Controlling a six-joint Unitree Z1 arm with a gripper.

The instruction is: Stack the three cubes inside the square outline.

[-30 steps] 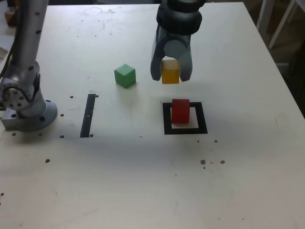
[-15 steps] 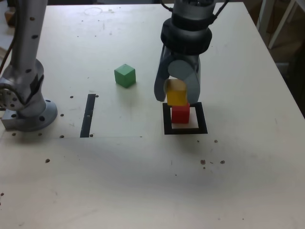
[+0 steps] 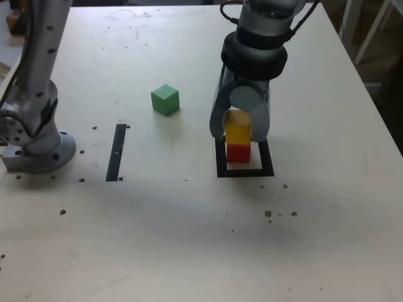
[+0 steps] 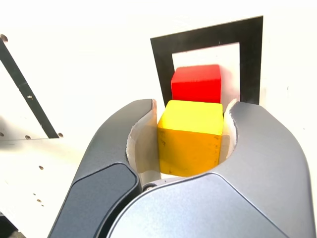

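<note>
1. Fingers point(image 3: 239, 135) of mine are closed on the yellow cube point(image 3: 238, 133), one against each of two opposite sides, and I see no slack between them and it.
2. What has just changed: a second ago I had the yellow cube up beyond the square outline point(image 3: 221, 165), with a gap showing between it and the red cube point(image 3: 238, 154). Now, in the exterior view, it overlaps the red cube's upper part, close to that outline.
3. The red cube has kept its place on the bench point(image 3: 157, 239), inside the square outline, nearer its side at the exterior view's left.
4. For the task, I judge this to be the placing of the second cube. Whether yellow touches red yet I cannot tell; in the wrist view much of the red top shows past it, so I would check my alignment before letting go. Released off-centre, it could tip or nudge the red cube.
5. The green cube point(image 3: 165, 99) sits where it did, well apart from the square outline, toward the exterior view's left and farther back. I expect it to be my third.
</note>
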